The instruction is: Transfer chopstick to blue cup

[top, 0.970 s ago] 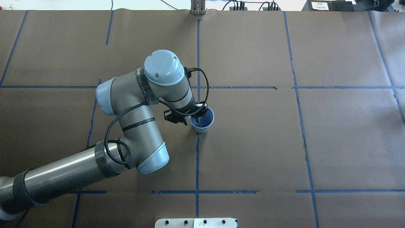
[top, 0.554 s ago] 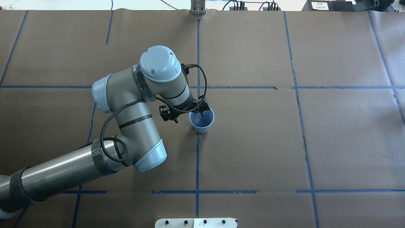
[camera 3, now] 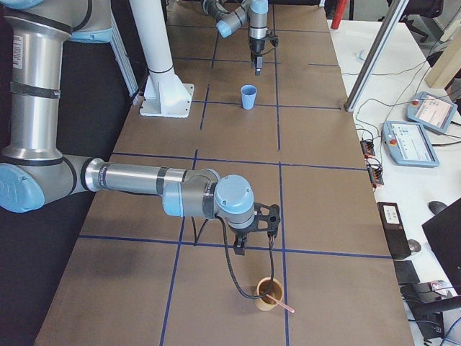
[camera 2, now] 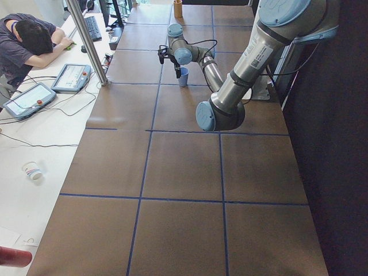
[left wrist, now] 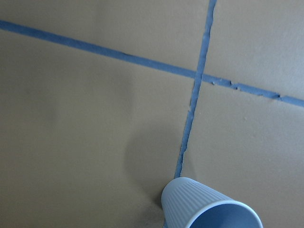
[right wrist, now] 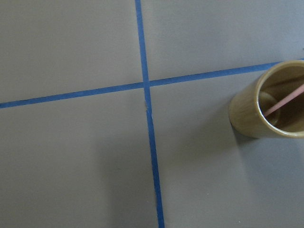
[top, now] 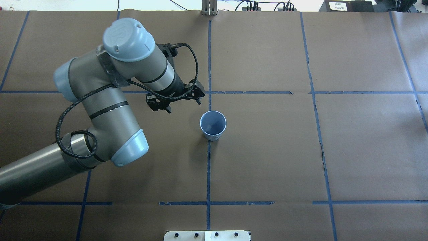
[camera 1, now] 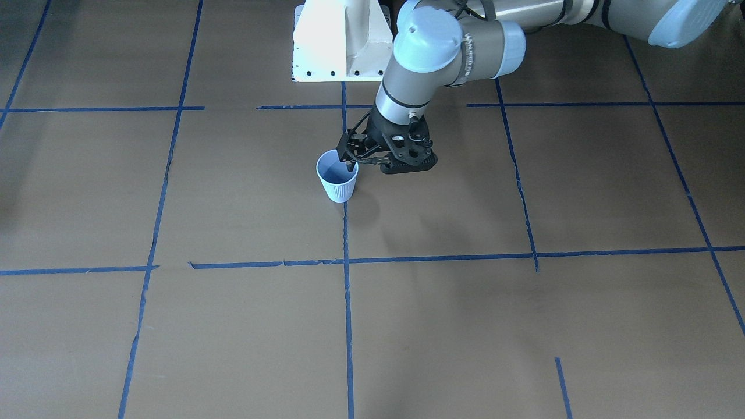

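Note:
The blue cup (top: 213, 125) stands upright at a tape line; I see no stick inside it. It also shows in the front view (camera 1: 337, 180) and the left wrist view (left wrist: 204, 209). My left gripper (top: 183, 104) is open and empty, raised above the table just beside the cup's rim (camera 1: 381, 166). A pinkish-red chopstick (right wrist: 284, 103) leans inside a wooden cup (right wrist: 247, 114) at the table's right end (camera 3: 268, 294). My right gripper (camera 3: 256, 227) hovers beside that wooden cup; it is open.
The brown table (top: 267, 150) is marked with blue tape lines. The white robot base (camera 1: 340, 41) stands at the near edge. An operator (camera 2: 29, 40) sits at a side table with teach pendants (camera 3: 414, 140) and a metal post (camera 3: 374, 50).
The left gripper, which had one finger dipped in the blue cup, has lifted out and drawn back to the left and away. The cup has stayed in place.

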Controlling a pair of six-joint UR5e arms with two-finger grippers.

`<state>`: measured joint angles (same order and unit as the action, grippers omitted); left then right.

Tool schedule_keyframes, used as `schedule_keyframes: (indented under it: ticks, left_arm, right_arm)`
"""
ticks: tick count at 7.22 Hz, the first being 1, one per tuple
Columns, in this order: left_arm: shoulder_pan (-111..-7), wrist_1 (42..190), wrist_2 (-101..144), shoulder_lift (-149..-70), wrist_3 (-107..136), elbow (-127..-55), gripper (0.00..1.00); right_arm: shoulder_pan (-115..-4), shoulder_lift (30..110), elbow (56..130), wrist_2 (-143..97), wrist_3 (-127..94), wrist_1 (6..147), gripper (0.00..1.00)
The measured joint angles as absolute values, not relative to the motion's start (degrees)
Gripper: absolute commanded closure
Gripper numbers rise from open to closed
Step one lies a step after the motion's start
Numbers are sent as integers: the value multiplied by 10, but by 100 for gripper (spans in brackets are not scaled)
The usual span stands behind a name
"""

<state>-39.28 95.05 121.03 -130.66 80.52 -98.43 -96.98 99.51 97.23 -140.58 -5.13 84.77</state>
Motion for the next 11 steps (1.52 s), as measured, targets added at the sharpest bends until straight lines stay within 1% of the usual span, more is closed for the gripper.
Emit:
schedule_keyframes:
  ticks: [2, 6, 7, 9, 11]
  left_arm:
    - [-448, 910, 1250, -1271, 750, -1035, 0]
    - [-527, 780, 1260, -1198, 598, -1152, 0]
    - [-544, 758, 1260, -1186, 576, -1168, 0]
    - [-564, 738, 1261, -1179, 557, -1178, 0]
    - [-574, 735, 1262, -1174, 554, -1184, 0]
  right_arm:
    - [-998, 985, 935, -1402, -33, 847, 0]
    - [-1040, 879, 785, -1376, 5, 835, 0]
    - [-1041, 865, 750, -1361, -8, 799, 0]
    - [-1039, 853, 673, -1350, -85, 676, 0]
    - [-1036, 845, 629, -1344, -116, 617, 1]
